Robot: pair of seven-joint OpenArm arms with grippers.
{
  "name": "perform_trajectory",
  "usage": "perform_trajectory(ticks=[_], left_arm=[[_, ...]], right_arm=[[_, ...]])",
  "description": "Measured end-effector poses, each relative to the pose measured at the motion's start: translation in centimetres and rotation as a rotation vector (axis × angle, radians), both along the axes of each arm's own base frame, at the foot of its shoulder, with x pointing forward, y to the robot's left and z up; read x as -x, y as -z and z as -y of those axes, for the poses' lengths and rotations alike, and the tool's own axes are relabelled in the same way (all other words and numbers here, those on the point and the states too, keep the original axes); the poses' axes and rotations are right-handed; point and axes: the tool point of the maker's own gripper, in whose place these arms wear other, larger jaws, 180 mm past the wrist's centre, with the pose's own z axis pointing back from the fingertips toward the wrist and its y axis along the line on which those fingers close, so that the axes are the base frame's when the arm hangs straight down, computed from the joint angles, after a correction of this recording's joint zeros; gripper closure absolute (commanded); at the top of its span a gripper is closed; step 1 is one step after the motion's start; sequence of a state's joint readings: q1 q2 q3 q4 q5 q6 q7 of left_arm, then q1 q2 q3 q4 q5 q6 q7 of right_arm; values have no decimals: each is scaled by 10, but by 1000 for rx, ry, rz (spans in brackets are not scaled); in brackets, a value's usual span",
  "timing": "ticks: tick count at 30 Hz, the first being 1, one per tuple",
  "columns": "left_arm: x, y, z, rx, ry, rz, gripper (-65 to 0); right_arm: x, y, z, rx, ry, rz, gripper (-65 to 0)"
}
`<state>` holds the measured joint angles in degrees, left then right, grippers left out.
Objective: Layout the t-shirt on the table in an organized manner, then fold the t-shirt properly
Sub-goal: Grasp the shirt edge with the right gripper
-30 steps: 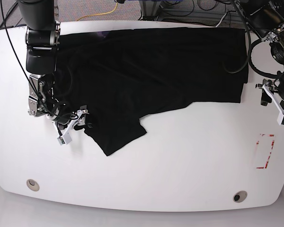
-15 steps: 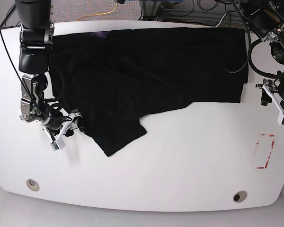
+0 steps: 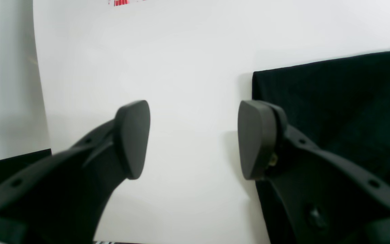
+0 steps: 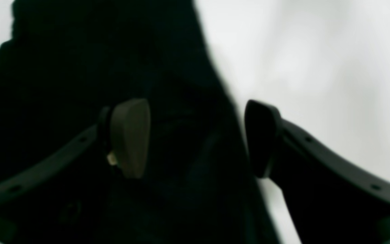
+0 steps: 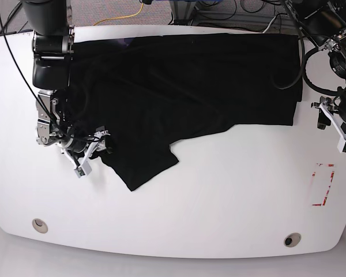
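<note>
The black t-shirt [image 5: 184, 86] lies spread across the far half of the white table [image 5: 219, 202], with a sleeve flap [image 5: 144, 167] pointing toward the front. My right gripper [image 5: 91, 151] is open at the shirt's left sleeve edge. In the right wrist view its fingers [image 4: 130, 135] straddle the dark fabric [image 4: 80, 67], with the gripper [image 4: 195, 139] low over it. My left gripper [image 5: 334, 130] is open and empty over bare table just right of the shirt's hem. In the left wrist view [image 3: 195, 139] the hem [image 3: 333, 101] lies beside one finger.
Two grommet holes [image 5: 40, 224] [image 5: 292, 239] sit near the table's front edge. A red tape mark [image 5: 323, 184] is at the right front and also shows in the left wrist view [image 3: 124, 2]. Cables [image 5: 127, 17] lie behind the table.
My right gripper swung out to the left, then came back right onto the sleeve edge. The sleeve fabric shifted slightly. The left arm has not moved.
</note>
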<state>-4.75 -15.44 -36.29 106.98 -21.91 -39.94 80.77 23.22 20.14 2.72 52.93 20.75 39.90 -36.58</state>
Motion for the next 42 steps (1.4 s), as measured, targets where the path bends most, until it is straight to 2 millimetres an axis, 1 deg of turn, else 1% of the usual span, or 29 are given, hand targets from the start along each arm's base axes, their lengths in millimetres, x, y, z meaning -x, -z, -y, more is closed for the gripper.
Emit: perform_trajectory(ticks=[9,19,25,31,35,42], left_arm=[[0,0,0,-1,0,-1,-382],[1,1,0,-1,0,-3,-382],[7,7,0,-1,0,-25,-382],[6,6,0,0,0,-21,-382],[6,6,0,-1,-1,-24,-382],[6,6,0,-1,0,-23,-382]], right_arm=[[3,1,-4,-44,14,8,-420],[3,2,-21,-84,8,20,-420],[5,-4,-11,-32,-12,27,-419],[0,-19,11,20,-7,64,-419],[0,-21,23,44,-1,66,-420],[1,-18,24,41,5,56,-422]])
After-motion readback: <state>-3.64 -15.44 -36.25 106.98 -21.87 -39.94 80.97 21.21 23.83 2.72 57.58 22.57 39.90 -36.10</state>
